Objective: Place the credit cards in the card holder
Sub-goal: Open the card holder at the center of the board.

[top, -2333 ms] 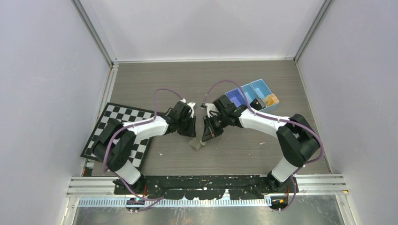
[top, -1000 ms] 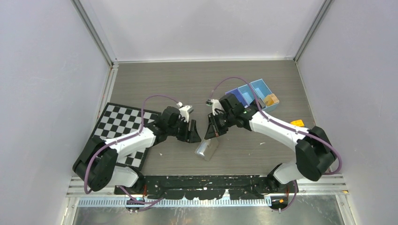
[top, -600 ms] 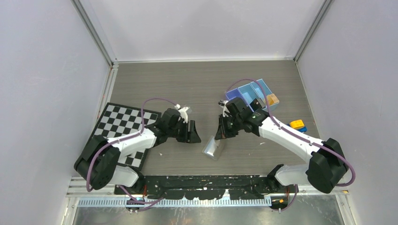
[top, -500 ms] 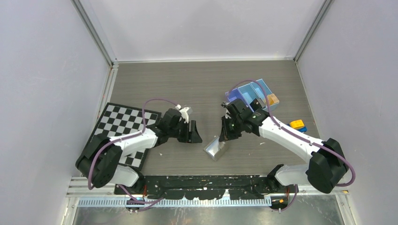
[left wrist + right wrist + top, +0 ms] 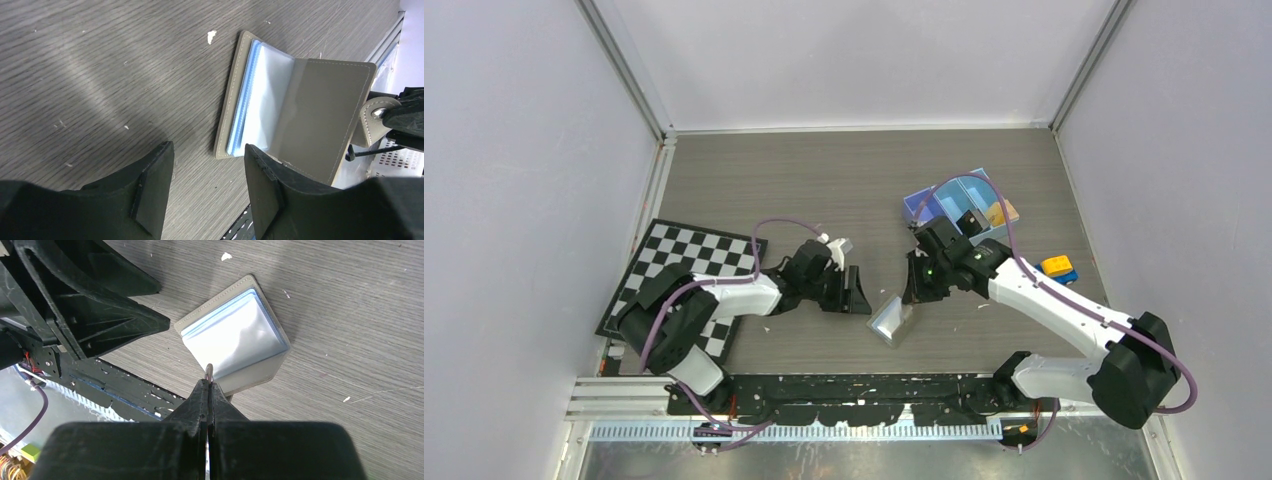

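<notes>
The card holder is a grey-taupe bifold with pale blue clear pockets, lying near the table's front edge. My right gripper is shut on its snap tab and holds the top cover lifted. My left gripper stands open just left of the holder, low over the table, nothing between its fingers. Small chunky orange and blue pieces, seemingly toy blocks, lie right of the right arm.
A blue three-compartment tray stands behind the right gripper, with an orange thing in one compartment. A checkerboard mat lies at the left under the left arm. The black base rail runs close in front of the holder.
The right gripper has dragged the card holder right and nearer the front edge, its cover now lifted open. The left gripper followed to the right. The orange and blue pieces came into view.
</notes>
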Tool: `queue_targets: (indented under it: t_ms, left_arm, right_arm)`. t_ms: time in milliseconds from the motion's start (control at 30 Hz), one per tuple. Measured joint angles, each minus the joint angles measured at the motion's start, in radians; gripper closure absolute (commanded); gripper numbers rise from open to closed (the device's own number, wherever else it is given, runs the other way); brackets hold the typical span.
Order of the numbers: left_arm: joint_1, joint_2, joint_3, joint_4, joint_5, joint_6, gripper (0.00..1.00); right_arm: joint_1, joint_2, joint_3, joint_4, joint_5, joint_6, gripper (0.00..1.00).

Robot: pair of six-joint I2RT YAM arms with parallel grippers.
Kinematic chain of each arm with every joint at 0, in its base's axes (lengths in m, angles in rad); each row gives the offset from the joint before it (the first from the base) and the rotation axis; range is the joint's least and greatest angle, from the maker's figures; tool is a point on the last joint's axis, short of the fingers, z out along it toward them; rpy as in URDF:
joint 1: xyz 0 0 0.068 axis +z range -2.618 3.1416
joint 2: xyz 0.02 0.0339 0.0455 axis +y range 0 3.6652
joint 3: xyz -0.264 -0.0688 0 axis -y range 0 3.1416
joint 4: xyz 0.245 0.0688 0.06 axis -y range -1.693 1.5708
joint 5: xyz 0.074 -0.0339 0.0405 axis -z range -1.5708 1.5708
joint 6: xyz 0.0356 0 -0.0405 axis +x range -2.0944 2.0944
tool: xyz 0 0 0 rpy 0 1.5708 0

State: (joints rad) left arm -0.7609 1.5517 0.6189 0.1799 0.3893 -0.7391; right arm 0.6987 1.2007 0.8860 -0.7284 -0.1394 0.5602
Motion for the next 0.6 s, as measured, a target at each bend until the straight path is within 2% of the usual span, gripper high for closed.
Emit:
queue_targets:
  t_ms: [367,600]
  left_arm:
    - [-0.045,0.059,0.035,0.032,0.026,-0.043,0.48]
    - [-0.073,0.066,0.048,0.028,0.021,-0.038,0.5]
  right_arm:
    - [0.0,0.001,-0.032,0.035,0.02,0.001,0.99]
    - [0.0,-0.023,-0.031,-0.006,0.072,0.032,0.87]
